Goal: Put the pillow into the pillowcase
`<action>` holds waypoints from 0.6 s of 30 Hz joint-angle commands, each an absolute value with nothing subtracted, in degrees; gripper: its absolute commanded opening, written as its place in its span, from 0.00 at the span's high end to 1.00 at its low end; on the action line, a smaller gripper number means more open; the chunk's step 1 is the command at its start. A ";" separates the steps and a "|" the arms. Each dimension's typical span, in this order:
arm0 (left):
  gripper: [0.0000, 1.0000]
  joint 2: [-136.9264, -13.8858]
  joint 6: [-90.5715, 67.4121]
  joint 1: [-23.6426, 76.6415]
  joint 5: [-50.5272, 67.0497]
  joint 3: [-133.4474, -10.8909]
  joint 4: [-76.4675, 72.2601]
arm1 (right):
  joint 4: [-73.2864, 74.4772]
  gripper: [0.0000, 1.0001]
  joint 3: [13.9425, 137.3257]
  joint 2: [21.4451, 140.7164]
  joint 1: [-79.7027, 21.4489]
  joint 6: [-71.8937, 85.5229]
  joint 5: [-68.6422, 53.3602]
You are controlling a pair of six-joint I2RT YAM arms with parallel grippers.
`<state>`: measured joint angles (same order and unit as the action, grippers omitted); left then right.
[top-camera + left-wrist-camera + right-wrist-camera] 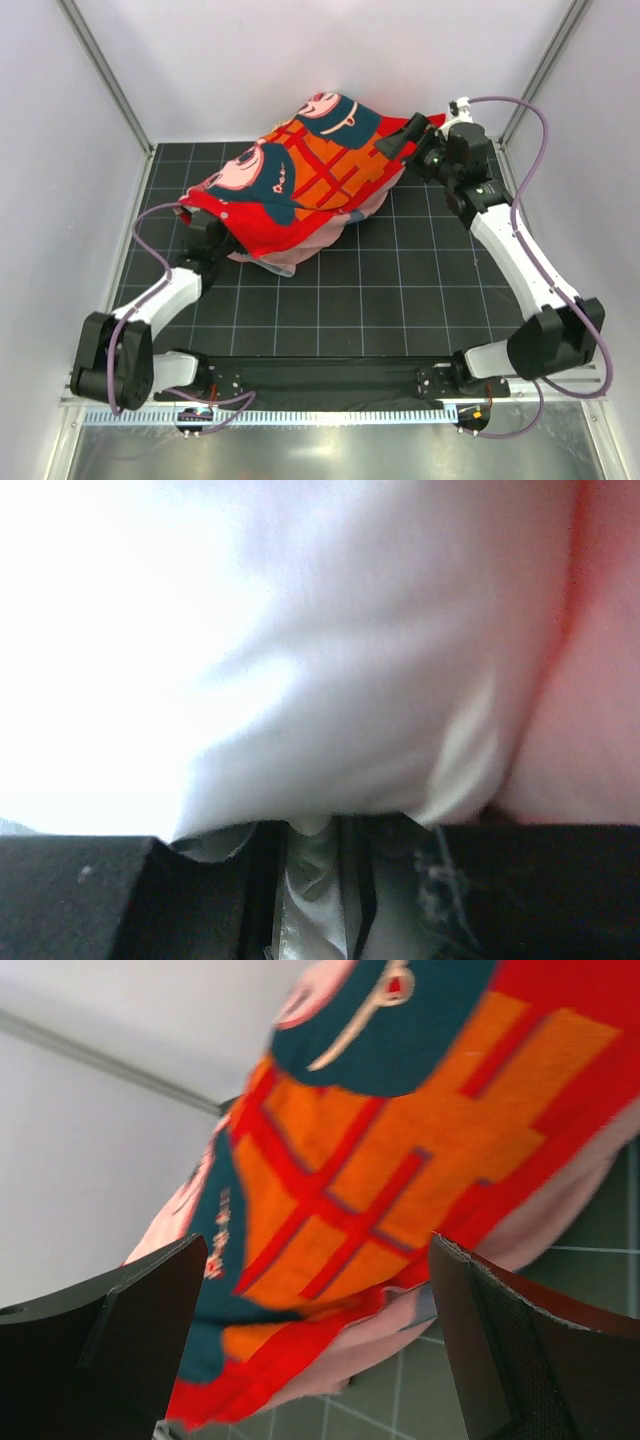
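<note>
While the pillowcase [310, 170] covers nearly the whole bulge toward the worktop's [400, 300] far edge, you see from above only a pale strip at its near side. Your left gripper [205, 232] sits at the bundle's near-left corner and your right gripper [402, 140] at its far-right corner.

In the left wrist view the pillow [250, 650] fills the frame. White cloth lies between the jaws, but you cannot tell whether they pinch it.

In the right wrist view the jaws are spread wide and hold nothing.

The stuffing looks nearly done. You likely have only the open end left to pull over.
</note>
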<state>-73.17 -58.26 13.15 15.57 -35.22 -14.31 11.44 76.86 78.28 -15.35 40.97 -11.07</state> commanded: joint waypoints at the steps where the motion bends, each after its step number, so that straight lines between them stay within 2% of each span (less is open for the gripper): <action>1: 0.72 -65.93 -59.15 12.22 12.30 -32.09 -15.38 | 1.16 0.00 73.48 82.07 -9.50 43.94 -14.05; 4: 0.68 -60.74 -61.69 12.30 14.85 -27.26 -15.56 | -5.08 0.00 73.21 86.47 -6.77 45.61 -16.78; 5: 0.64 -58.21 -62.22 12.22 15.03 -25.16 -14.25 | -6.32 0.00 73.73 89.79 -6.51 45.96 -16.70; 10: 0.55 -51.69 -63.37 12.30 12.76 -21.98 -8.11 | -6.68 0.00 79.87 100.53 -5.19 46.67 -15.21; 13: 0.40 -48.08 -63.19 12.30 9.77 -21.62 -4.76 | -6.76 0.00 83.31 106.34 -4.57 46.50 -12.49; 18: 0.29 -43.69 -61.00 12.30 7.12 -24.08 3.93 | -5.89 0.00 89.63 113.98 -3.08 45.44 -9.50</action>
<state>-46.00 -62.52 12.71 10.85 -21.32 -1.87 -2.59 83.85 113.10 -4.36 46.24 -12.84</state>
